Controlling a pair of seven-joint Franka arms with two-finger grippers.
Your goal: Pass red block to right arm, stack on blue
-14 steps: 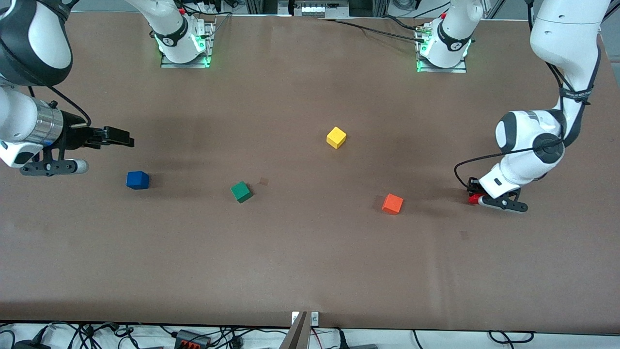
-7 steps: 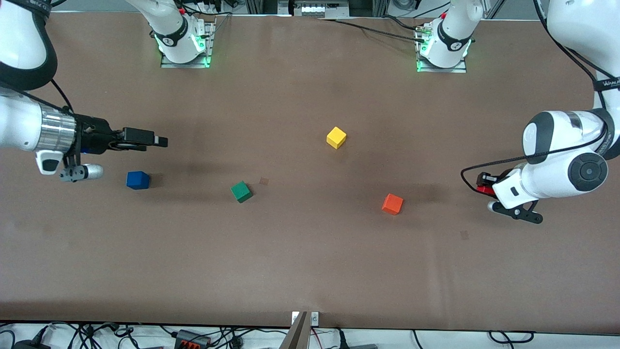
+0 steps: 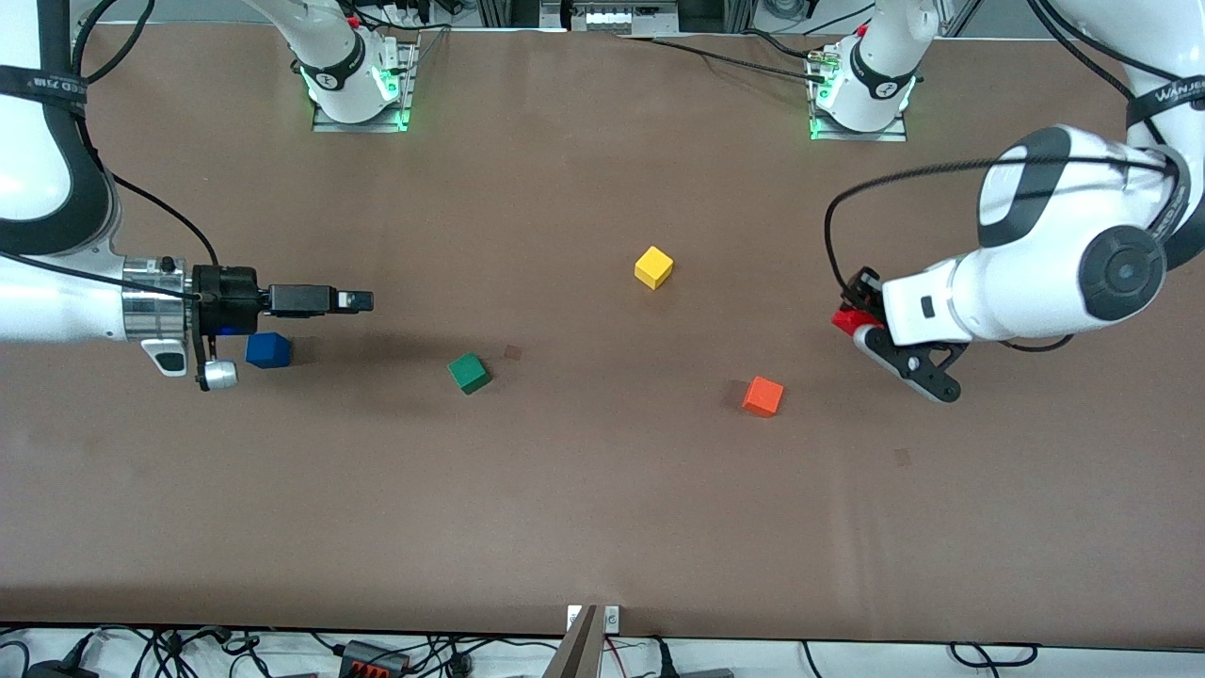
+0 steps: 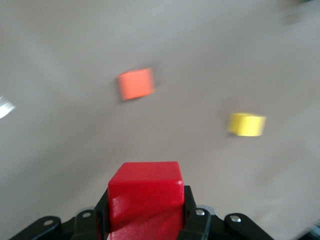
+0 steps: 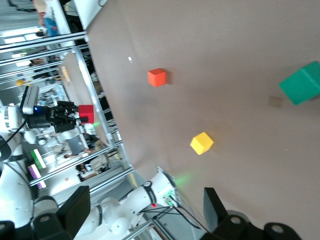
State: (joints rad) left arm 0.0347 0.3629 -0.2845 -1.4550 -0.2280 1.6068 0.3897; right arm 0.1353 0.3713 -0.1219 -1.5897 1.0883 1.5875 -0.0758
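**Carrying the red block toward the handover**

Judging by its look, we take the red block (image 4: 145,192) for a light, rigid cube with flat, smooth faces: it should not deform or break, but it could slide or twist if pinched off-centre. The best hold is on two parallel faces, squarely, and for the pass we would leave the other pair of faces free for the second gripper.

The left gripper (image 3: 859,315) is pinching the block between its fingers (image 4: 198,225), clamped on two opposing sides, with the top and front faces exposed. It hangs in the air over the counter (image 3: 602,508) at the left arm's end, above a spot just beside the orange block (image 3: 763,395).

The right gripper (image 3: 350,301) is spread wide and holds nothing; it points along the counter toward the left arm, over the stretch between the blue block (image 3: 268,349) and the green block (image 3: 468,372). The two grippers are well apart. The blue block sits on the counter just beside the right wrist, with nothing on it. The yellow block (image 3: 653,266) lies between the arms, farther from the camera.
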